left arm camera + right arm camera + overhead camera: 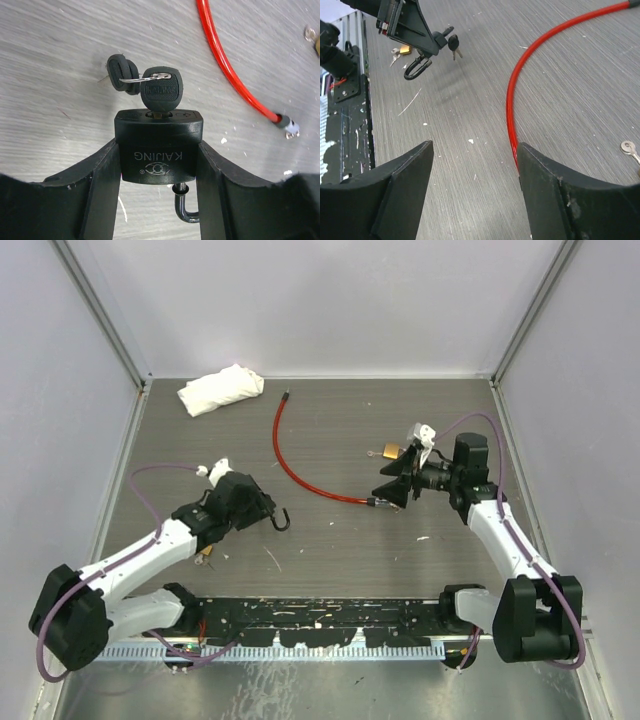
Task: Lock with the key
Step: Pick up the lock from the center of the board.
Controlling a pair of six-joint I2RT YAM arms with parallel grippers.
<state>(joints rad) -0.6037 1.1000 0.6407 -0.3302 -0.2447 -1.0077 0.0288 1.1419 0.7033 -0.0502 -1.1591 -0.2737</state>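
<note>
My left gripper (pixel 159 150) is shut on a black padlock (pixel 159 127) and holds its body between both fingers. A black-headed key (pixel 160 92) sits in the keyhole, with spare keys (pixel 122 75) hanging from its ring. The steel shackle (pixel 184 207) curves out under the body; only one leg shows entering it. From above, the left gripper (pixel 255 505) holds the lock left of centre, with the shackle (pixel 282 520) pointing right. My right gripper (pixel 395 485) is open with nothing between its fingers, hovering over the end of the red cable (pixel 520 75), far from the padlock (pixel 437 37).
The red cable (pixel 290 460) arcs across the table's middle. A small brass padlock (pixel 388 450) lies beside the right gripper, and a silver key (pixel 630 148) lies near it. A white cloth (pixel 220 388) sits at the back left. Another small brass lock (pixel 405 50) lies under the left arm.
</note>
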